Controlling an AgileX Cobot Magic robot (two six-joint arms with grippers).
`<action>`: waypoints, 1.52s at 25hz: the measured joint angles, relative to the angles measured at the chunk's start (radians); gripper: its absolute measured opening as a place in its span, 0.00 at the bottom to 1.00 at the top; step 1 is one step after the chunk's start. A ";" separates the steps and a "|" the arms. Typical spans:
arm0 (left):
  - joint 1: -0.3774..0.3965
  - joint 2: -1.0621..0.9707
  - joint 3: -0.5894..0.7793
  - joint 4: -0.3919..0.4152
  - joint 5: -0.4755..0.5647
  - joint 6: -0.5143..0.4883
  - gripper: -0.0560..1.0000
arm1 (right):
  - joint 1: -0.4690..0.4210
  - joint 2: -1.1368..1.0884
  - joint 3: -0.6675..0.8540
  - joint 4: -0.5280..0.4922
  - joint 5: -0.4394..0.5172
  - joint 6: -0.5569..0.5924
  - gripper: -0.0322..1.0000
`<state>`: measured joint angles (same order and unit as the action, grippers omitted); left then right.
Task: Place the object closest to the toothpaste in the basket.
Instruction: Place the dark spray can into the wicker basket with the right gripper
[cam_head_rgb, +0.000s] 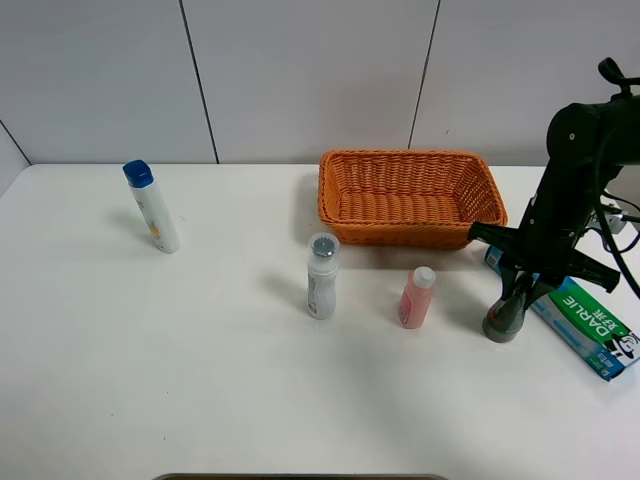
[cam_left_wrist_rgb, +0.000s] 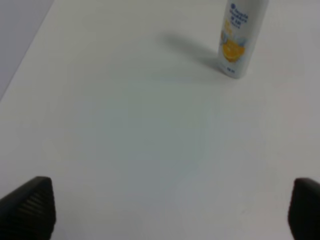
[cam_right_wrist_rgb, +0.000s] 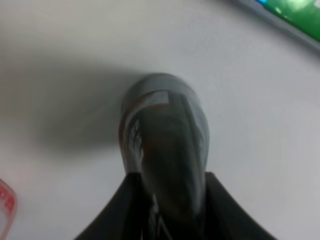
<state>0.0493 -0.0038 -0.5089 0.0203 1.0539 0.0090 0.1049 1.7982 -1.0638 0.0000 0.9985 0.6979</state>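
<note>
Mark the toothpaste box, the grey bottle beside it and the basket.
toothpaste box (cam_head_rgb: 590, 325): exterior high view, green top face.
grey bottle (cam_head_rgb: 502, 322): exterior high view, lower body near its base.
basket (cam_head_rgb: 400, 232): exterior high view, front woven wall.

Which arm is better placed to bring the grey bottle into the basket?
Right. The right gripper clasps the grey bottle near the basket; the left gripper is open, away by the blue-capped bottle.
</note>
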 joint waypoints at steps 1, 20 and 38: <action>0.000 0.000 0.000 0.000 0.000 0.000 0.94 | 0.000 0.000 0.000 0.000 0.000 -0.003 0.30; 0.000 0.000 0.000 0.000 0.000 0.000 0.94 | 0.000 -0.226 0.001 -0.018 -0.107 -0.021 0.29; 0.000 0.000 0.000 0.000 0.000 0.000 0.94 | 0.000 -0.303 -0.082 0.091 -0.417 -0.305 0.28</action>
<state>0.0493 -0.0038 -0.5089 0.0203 1.0539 0.0090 0.1049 1.4949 -1.1456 0.0915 0.5814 0.3928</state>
